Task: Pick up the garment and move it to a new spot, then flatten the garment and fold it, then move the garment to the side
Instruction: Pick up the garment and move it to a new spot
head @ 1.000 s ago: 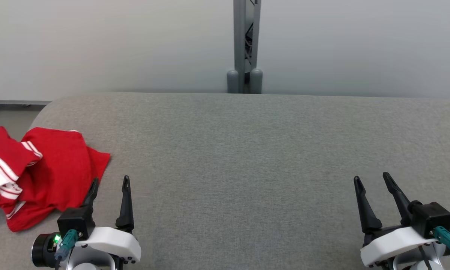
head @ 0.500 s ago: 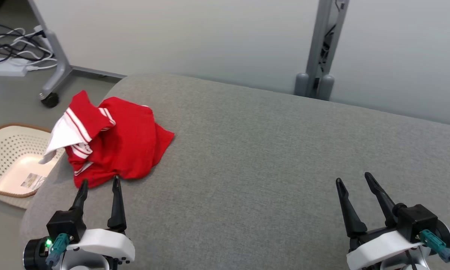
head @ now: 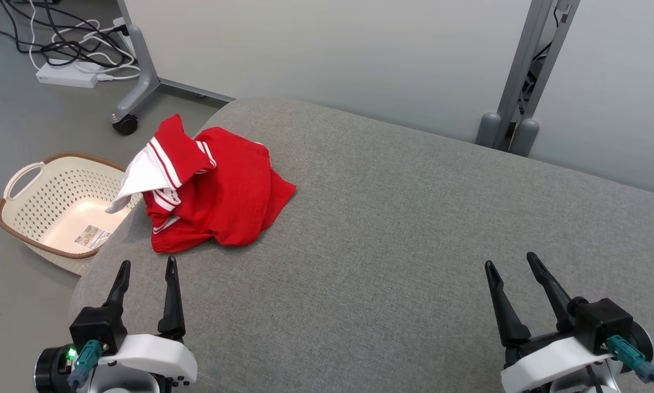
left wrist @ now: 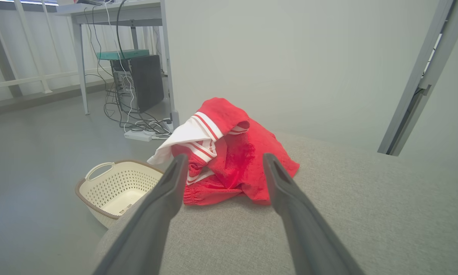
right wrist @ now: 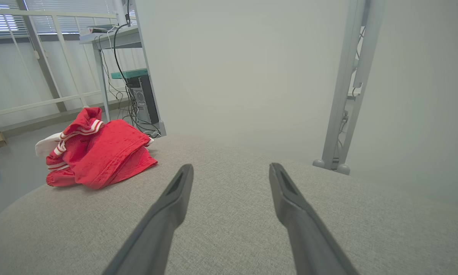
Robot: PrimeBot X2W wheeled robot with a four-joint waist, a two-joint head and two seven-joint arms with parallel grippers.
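Where the grey padded surface [head: 392,229] rounds off at about ten o'clock from the robot, the garment [head: 217,196] lies in a crumpled heap, red cloth with white stripes. A white flap pokes out past the edge on its nine o'clock side. Just off that side, down on the floor, stands a cream perforated basket [head: 59,177] with a brown rim and a slip of paper in its bottom. At the garment's six o'clock, near but not touching it, the left gripper [head: 147,262] hovers over the padding, its two dark fingers spread apart and pointing toward twelve, with nothing between them. Well away, at about five o'clock on the surface, the right gripper [head: 509,260] sits with its jaws likewise apart and empty, above bare grey fabric. Farther out at eleven o'clock, a tangle of cables [head: 65,38] and a white power strip [head: 67,76] lie on the floor beside a castered grey leg [head: 136,82]. At one o'clock a grey post [head: 523,71] rises against the pale wall.
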